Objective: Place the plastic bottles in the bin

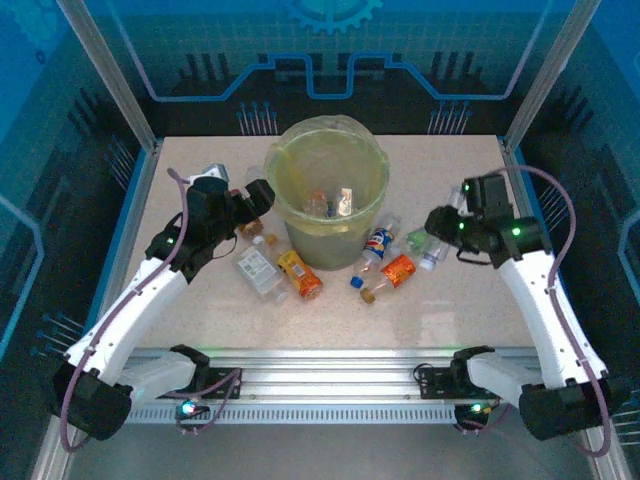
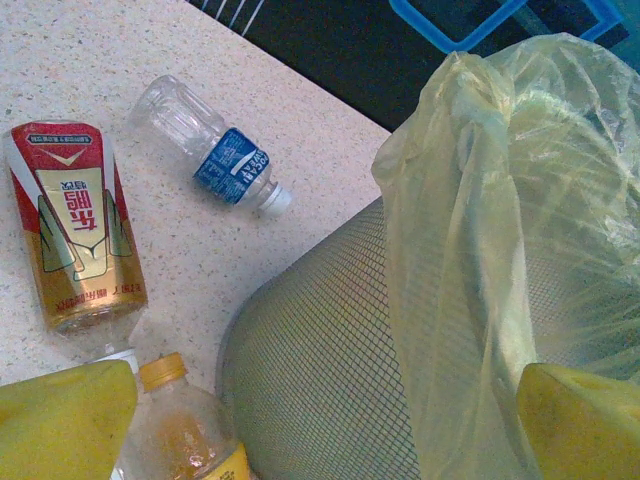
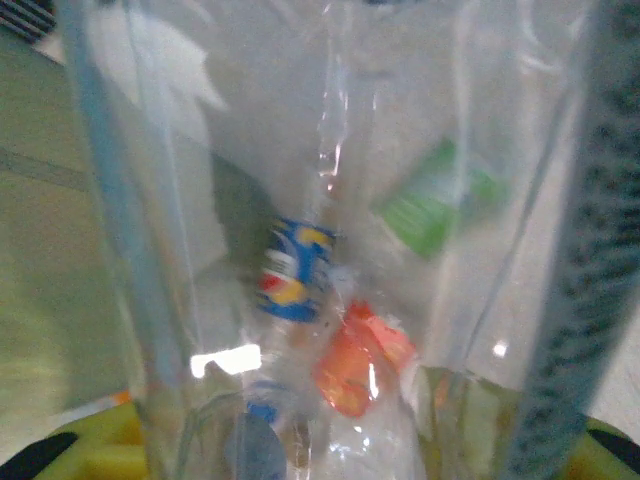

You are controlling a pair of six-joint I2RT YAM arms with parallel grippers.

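Jaws on the right gripper are closed down on a clear bottle. It sits so close to the wrist camera that three others show through its wall: a blue-labelled cola bottle, an orange-labelled bottle and a green-labelled bottle, all lying on the table just right of the bin. On the other side, the left gripper hangs with its jaws wide apart and gripping nothing. It is close against the bin's left side, its yellow fingertips straddling the mesh wall and an orange-capped bottle. Near that one lie a red-and-gold labelled bottle and a clear bottle with a blue label. In front of the bin rest a white-labelled bottle and an orange bottle. Down inside the liner I can make out about two binned bottles. From where I stand, the job looks barely begun: a couple are in, one is gripped but not yet over the rim, and roughly eight more wait on the table around the bin.
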